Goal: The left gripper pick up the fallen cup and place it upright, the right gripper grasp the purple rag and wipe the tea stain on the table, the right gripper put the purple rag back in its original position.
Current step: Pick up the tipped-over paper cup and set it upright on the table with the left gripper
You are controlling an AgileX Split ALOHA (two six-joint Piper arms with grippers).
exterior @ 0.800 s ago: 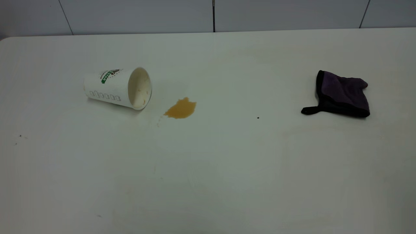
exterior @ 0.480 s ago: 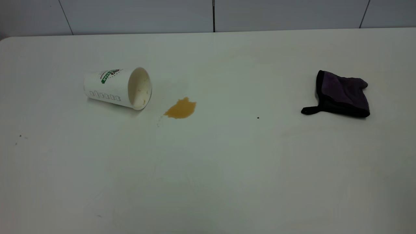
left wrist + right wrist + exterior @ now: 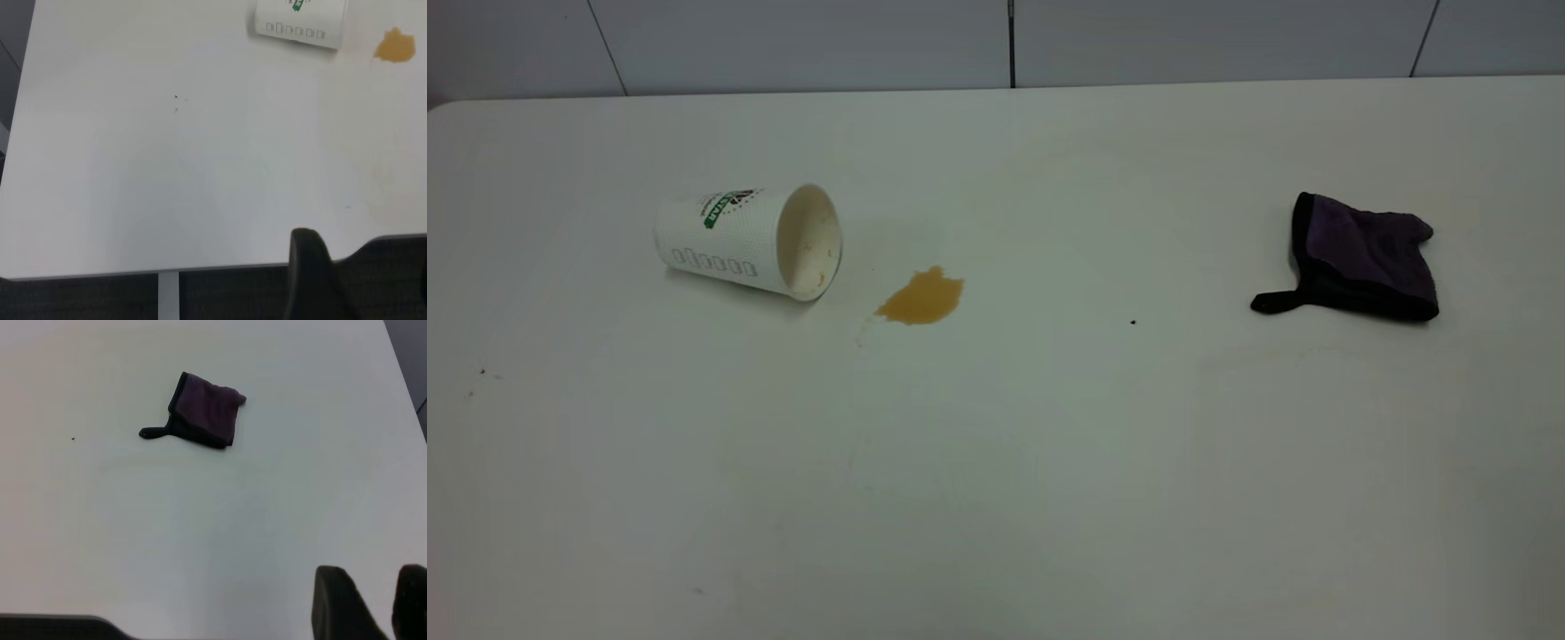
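Note:
The cup (image 3: 747,238) lies on its side at the table's (image 3: 996,462) left, its mouth facing right toward the tea stain (image 3: 921,299). The cup (image 3: 301,21) and the stain (image 3: 395,47) also show in the left wrist view. The purple rag (image 3: 1360,258) lies crumpled at the right, its black loop tab pointing left; it also shows in the right wrist view (image 3: 203,410). Neither arm shows in the exterior view. My left gripper (image 3: 313,277) hangs back at the table's near edge, far from the cup, with one finger showing. My right gripper (image 3: 377,597) is empty, fingertips apart, well short of the rag.
A tiny black speck (image 3: 1133,322) sits between the stain and the rag. A few dark specks (image 3: 482,372) lie at the left. A grey panelled wall (image 3: 996,40) runs behind the table's far edge.

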